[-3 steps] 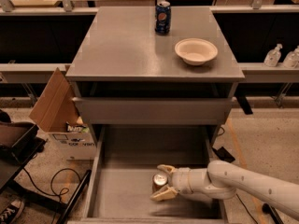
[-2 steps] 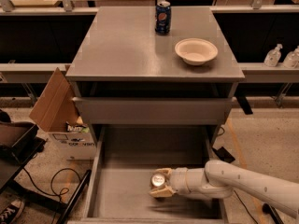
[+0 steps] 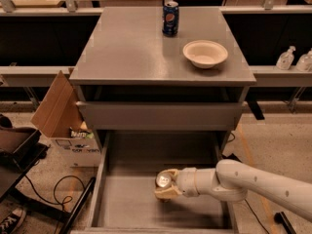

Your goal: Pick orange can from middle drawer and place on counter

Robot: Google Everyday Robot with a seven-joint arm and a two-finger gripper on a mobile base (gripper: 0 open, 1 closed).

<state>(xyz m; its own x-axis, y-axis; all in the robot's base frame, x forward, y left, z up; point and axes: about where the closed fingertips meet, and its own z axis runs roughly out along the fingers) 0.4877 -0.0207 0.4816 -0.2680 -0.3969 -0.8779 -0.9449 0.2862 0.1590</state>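
The orange can (image 3: 164,180) is in the open middle drawer (image 3: 127,206), its silver top showing. My gripper (image 3: 166,185) reaches in from the right on a white arm and its cream fingers (image 3: 165,193) wrap around the can, shut on it. The can is a little above the drawer floor. The counter (image 3: 131,48) is the grey top of the cabinet, above and behind the drawer.
A dark blue Pepsi can (image 3: 170,18) and a cream bowl (image 3: 205,53) stand on the counter. The upper drawer (image 3: 161,115) juts out slightly above the middle one. An open cardboard box (image 3: 63,116) sits left of the cabinet, with cables on the floor.
The gripper has slid a little left over the can and its fingers have closed around it. The can has risen a little with the gripper.
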